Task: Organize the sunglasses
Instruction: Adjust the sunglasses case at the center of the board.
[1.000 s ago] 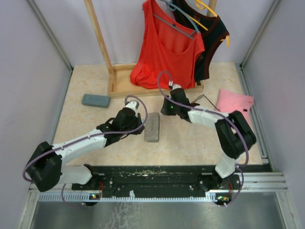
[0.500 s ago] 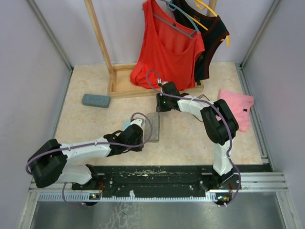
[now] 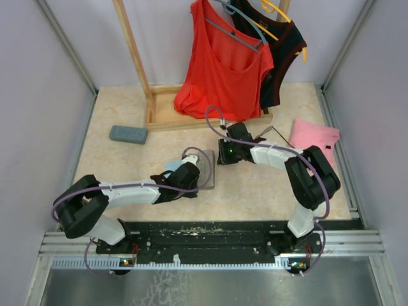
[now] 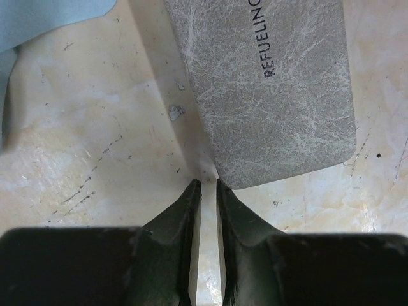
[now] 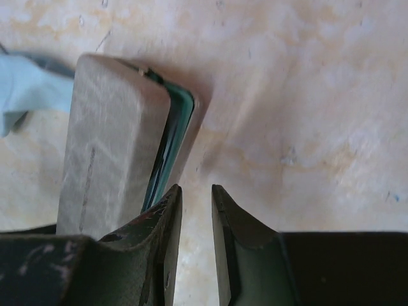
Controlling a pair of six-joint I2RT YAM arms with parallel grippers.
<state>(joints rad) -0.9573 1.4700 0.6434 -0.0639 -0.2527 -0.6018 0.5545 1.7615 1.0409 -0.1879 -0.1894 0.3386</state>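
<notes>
Tabletop (image 4: 95, 127) open; left end effector (image 4: 205, 185) by grey case (image 4: 274, 95) corner, perhaps touching.

You're looking at a grey oblong case (image 4: 274, 95) with a matt, leather-like skin, veined with fine pale cracks and printed with dark lettering. The beige surface (image 4: 95, 146) under it looks like smooth marbled stone, scuffed and speckled. The light blue cloth (image 4: 51, 16) is soft and matt. On the left gripper (image 4: 208, 185), the fingers (image 4: 178, 242) look like dark matt plastic.
</notes>
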